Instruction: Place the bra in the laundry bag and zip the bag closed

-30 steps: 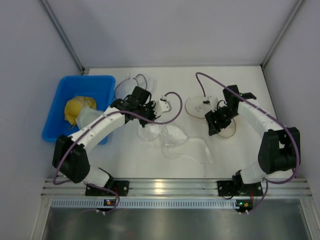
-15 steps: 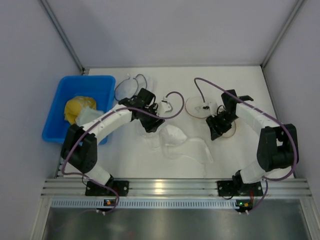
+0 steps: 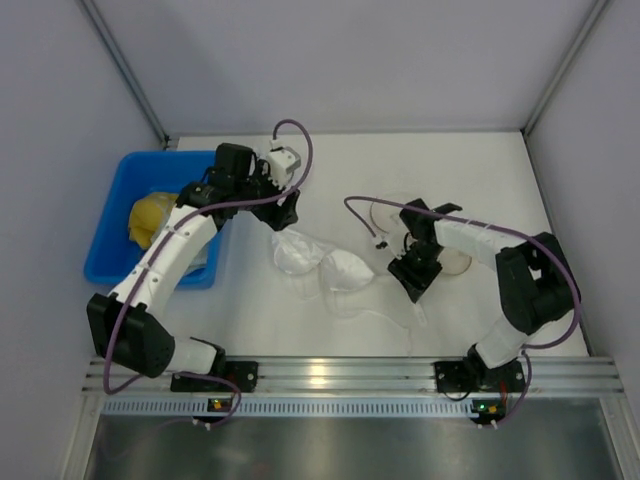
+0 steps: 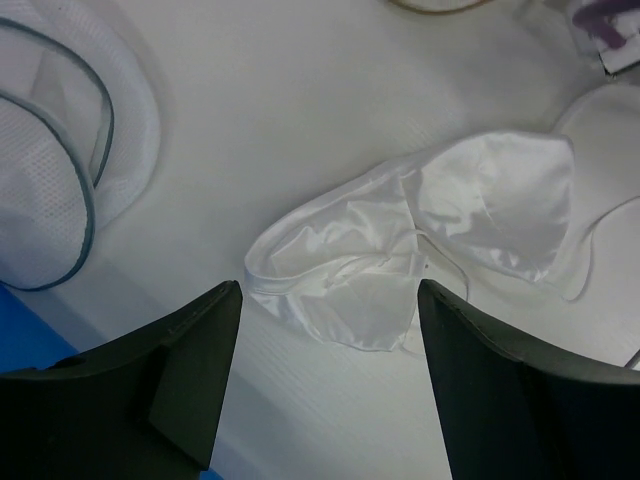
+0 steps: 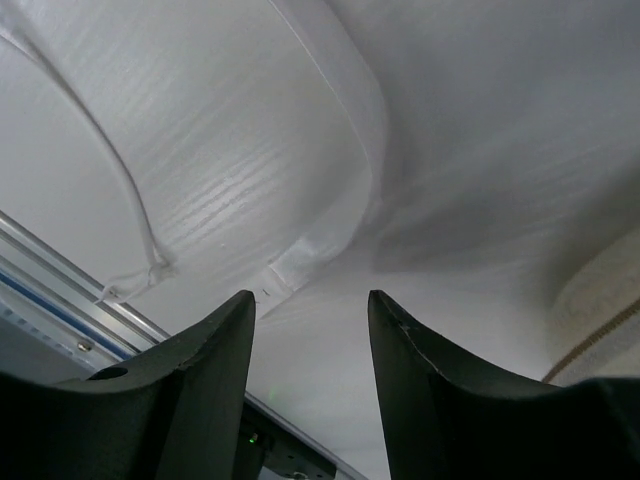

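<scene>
The white bra (image 3: 322,268) lies crumpled at mid-table, and its pale straps (image 3: 405,305) trail off to the right. In the left wrist view both cups of the bra (image 4: 440,225) lie just beyond my left gripper (image 4: 328,300), which is open and empty. From above, the left gripper (image 3: 287,210) hangs above the table, beyond the bra's left cup. My right gripper (image 3: 410,276) is open, low over the table beside the straps. A flat strap band (image 5: 335,215) lies just past the right gripper (image 5: 310,300). The laundry bag (image 3: 458,262), tan-rimmed, is largely hidden under the right arm.
A blue bin (image 3: 205,170) at the left holds a yellow cloth bundle (image 3: 150,215). A dark-rimmed mesh pouch (image 4: 45,190) lies beside the bin, under the left arm. The aluminium rail (image 3: 330,375) runs along the near edge, and grey walls enclose the table.
The left gripper opened, let the bra drop and drew back toward the far left. The right gripper slid toward the near edge, off the bag, nearer the bra's straps.
</scene>
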### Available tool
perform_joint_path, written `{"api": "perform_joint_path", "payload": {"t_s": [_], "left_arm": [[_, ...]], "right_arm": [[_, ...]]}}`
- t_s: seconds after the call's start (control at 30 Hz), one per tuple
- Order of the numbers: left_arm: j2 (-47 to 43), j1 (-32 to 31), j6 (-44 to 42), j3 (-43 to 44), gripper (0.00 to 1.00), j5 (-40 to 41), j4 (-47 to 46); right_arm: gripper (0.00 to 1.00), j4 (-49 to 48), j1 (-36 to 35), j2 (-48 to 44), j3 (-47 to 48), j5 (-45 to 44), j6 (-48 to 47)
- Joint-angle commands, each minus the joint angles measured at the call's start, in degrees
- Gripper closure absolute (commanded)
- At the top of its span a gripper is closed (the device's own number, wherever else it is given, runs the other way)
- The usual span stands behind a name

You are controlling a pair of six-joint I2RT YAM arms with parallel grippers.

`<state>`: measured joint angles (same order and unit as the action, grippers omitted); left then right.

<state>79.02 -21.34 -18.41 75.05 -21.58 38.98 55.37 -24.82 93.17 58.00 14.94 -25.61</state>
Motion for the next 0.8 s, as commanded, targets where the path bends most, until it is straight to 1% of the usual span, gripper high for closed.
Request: {"api": "perform_joint_path", "payload": {"t_s": [0.0,0.1,0.17,0.2,0.27,0.3,0.33,0.37,0.5,0.57,0.67,0.77], "left_arm": [[-1.7,3.2,4.9,2.6,0.23,-4.3,-1.1],[-2.2,4.6,4.9,2.9,0.22,-5.1,-1.1],[-2.6,5.1,4.7,2.7,0.22,-5.6,-1.1],[-2.8,5.2,4.7,2.7,0.22,-5.6,-1.1],[-3.1,5.4,4.6,2.6,0.22,-5.5,-1.5],[-3.1,5.6,4.5,2.5,0.22,-5.7,-1.5],[-3.2,5.9,4.5,2.5,0.22,-5.7,-1.5],[-3.2,6.0,4.5,2.3,0.22,-5.7,-1.5],[-4.0,7.0,4.1,1.2,0.22,-6.1,-1.8],[-4.2,7.2,4.2,0.5,0.22,-6.1,-2.4],[-4.7,7.5,4.4,-0.5,0.22,-5.8,-3.2],[-4.8,7.6,4.5,-1.2,0.22,-5.6,-3.3]], "right_arm": [[0.49,-4.0,-3.5,2.1,-0.9,-5.6,2.7],[0.50,-5.4,-5.4,4.0,-1.4,-7.1,3.8],[0.54,-5.7,-6.6,5.0,-1.5,-7.8,4.2],[0.63,-5.8,-6.8,5.2,-1.6,-8.3,4.1],[0.75,-5.9,-7.1,5.8,-1.7,-10.4,4.0],[0.90,-5.3,-7.1,5.8,-1.7,-11.0,3.7],[0.97,-5.0,-7.1,5.5,-1.5,-11.5,3.5],[1.00,-4.6,-6.6,3.7,-1.4,-12.4,2.9],[1.00,-0.3,-3.1,-1.9,2.5,-14.1,0.4],[1.00,0.7,-2.5,-4.8,4.1,-14.7,-0.7],[1.00,2.0,-2.5,-6.2,7.3,-18.0,-3.1],[1.00,2.8,-2.6,-5.1,10.5,-19.8,-4.8]]}}
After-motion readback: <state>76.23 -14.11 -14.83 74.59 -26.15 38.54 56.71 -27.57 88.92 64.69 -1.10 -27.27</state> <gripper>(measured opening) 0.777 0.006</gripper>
